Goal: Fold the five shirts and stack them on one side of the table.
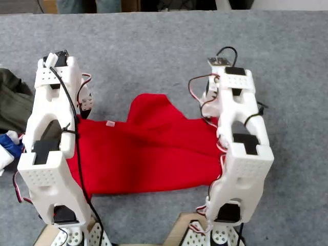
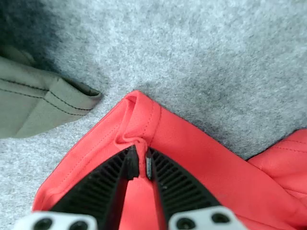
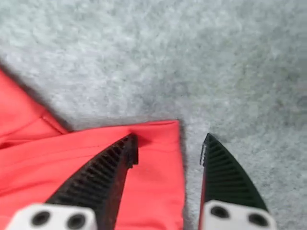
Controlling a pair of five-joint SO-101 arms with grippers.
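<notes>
Left gripper: black ribbed fingers pinched almost together, with a small pucker of cloth from the red fabric shirt caught between the tips. The pinch sits just behind a hemmed corner of the shirt, which comes to a point on the table surface.

Right gripper: jaws standing partly open, nothing held. It straddles another hemmed corner of the shirt; one finger is over the red cloth, the other over bare table just beside the shirt's edge.

Red fabric shirt: spread roughly flat between the two arms and running from one to the other. A rounded flap is turned up at its far edge, and a small pale tag shows near the left arm.

Left white plastic arm and right white plastic arm: one at either end of the shirt, with black and red cables trailing along them.

Grey carpet-like table covering: lies under everything.

Olive-green folded garment: at the table's left edge, near the pinched corner but not touching it.

Blue and white cloth: bunched at the left edge, on the near side of the olive garment.
</notes>
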